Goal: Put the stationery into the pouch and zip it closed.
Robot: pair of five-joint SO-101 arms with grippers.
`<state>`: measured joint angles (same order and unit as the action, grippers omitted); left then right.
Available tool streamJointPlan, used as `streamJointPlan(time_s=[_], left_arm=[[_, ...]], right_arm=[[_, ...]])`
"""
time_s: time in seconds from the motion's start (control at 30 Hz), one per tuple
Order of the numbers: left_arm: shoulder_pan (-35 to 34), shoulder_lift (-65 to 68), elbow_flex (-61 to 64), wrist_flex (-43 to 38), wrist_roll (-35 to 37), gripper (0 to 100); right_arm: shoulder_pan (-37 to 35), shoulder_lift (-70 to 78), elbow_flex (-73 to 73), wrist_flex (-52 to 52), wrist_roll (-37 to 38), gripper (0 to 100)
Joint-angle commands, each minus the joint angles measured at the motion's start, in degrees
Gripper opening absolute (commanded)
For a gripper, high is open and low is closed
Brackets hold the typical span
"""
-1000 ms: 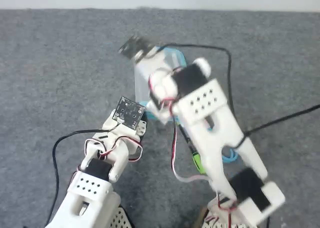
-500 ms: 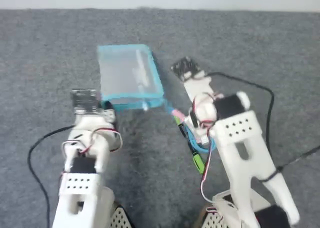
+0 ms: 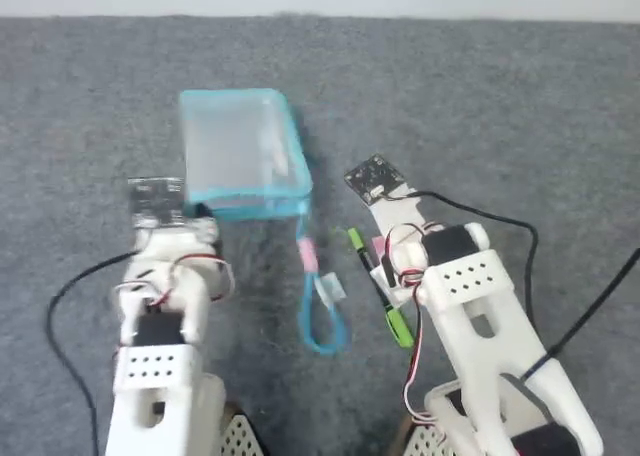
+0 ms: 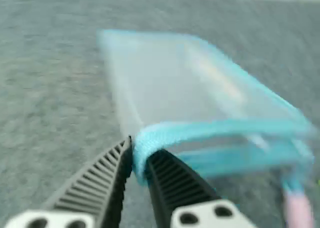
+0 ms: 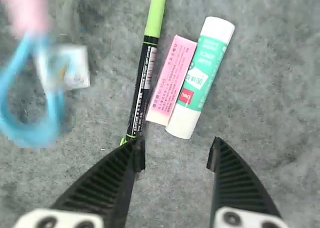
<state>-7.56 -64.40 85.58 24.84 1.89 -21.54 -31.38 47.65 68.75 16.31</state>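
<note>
Clear, blue-edged pouch (image 3: 240,151) sits upper left of centre in the high view, left gripper (image 4: 139,157) clamped on its lower left corner. Lower right of it lie green pen (image 5: 145,73), pink eraser (image 5: 170,80) and glue stick (image 5: 200,73), side by side, with the right gripper (image 5: 176,145) partly open near their ends.

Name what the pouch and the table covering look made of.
Pouch: probably soft frosted plastic, translucent, the grey showing through; its turquoise edging looks woven fabric, matte. Table covering: likely felt or short carpet, grey, fuzzy, matte.
</note>
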Motion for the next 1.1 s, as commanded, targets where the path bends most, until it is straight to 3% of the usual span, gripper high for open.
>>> streamJointPlan(time_s=[0.0,0.13,0.3,0.43,0.5,1.07], left_arm=[[7.82,-0.44,-3.12,1.23,-7.3,1],[3.52,-0.35,-3.74,1.23,-4.66,1],[-0.88,0.0,-5.58,1.41,-7.56,1],[7.47,-0.44,-2.24,1.58,-14.86,1],[8.09,-0.44,-2.15,1.58,-18.64,1],[9.05,-0.35,-1.54,1.49,-17.67,1]], right_arm=[[0.92,-2.51,-0.26,-0.75,0.7,19.9],[0.92,-2.42,-0.26,-0.66,0.7,19.9],[0.92,-2.42,-0.18,-0.66,0.7,19.9],[0.84,-2.42,0.97,-1.1,0.79,19.9],[0.92,-2.42,1.05,-0.92,0.7,19.9],[0.92,-2.42,7.82,-8.75,0.7,19.9]])
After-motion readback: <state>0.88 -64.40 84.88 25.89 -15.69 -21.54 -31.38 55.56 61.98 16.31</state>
